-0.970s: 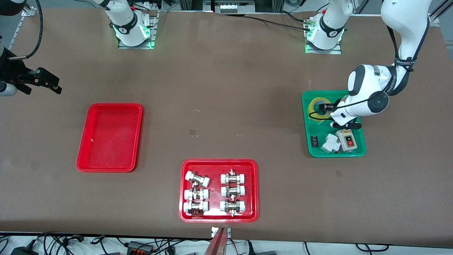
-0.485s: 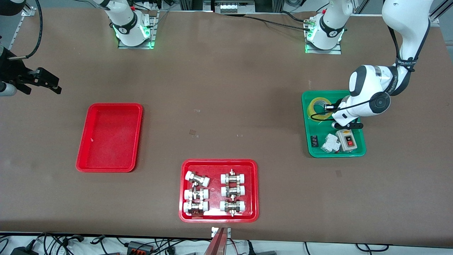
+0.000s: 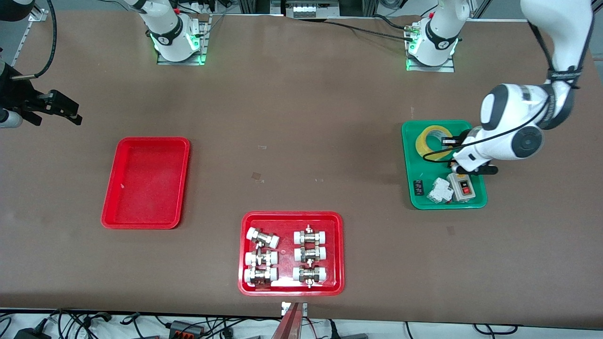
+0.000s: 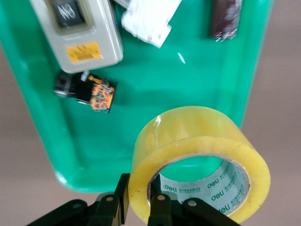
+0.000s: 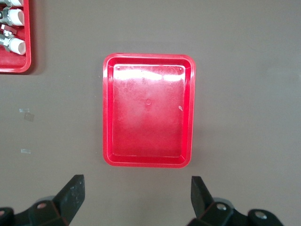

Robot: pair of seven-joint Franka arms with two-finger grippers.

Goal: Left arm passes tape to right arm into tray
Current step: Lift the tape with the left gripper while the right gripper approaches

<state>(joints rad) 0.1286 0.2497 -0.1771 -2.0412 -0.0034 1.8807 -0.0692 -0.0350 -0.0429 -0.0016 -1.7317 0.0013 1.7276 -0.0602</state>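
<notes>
**Lifting the tape out of the green tray**

Front view: my left gripper point(image 3: 451, 141) is over the green tray point(image 3: 414, 169) at the left arm's end of the table. It holds the yellow tape roll point(image 3: 431, 140), which sits over the part of that tray farthest from the front camera. A grey switch box point(image 3: 462, 186) and a white breaker point(image 3: 439, 190) lie in the same tray, nearer the camera. The right gripper point(image 3: 63, 110) waits in the air at the right arm's end of the table. The plain red tray point(image 3: 146, 182) lies on the table there. Another red tray point(image 3: 291, 253), full of metal fittings point(image 3: 285, 256), sits closest to the camera.

Left wrist view: the black fingers point(image 4: 160, 212) pinch the wall of the tape roll point(image 4: 197, 160), one inside the ring and one outside. The roll looks lifted off the green tray point(image 4: 141, 136). I think I should keep the squeeze firm, go straight up first so the roll clears the rim, then move toward the middle of the table.

Right wrist view: the right gripper's fingers point(image 5: 73, 195) are spread wide with nothing between them. The plain red tray point(image 5: 148, 110) is empty and ready.
</notes>
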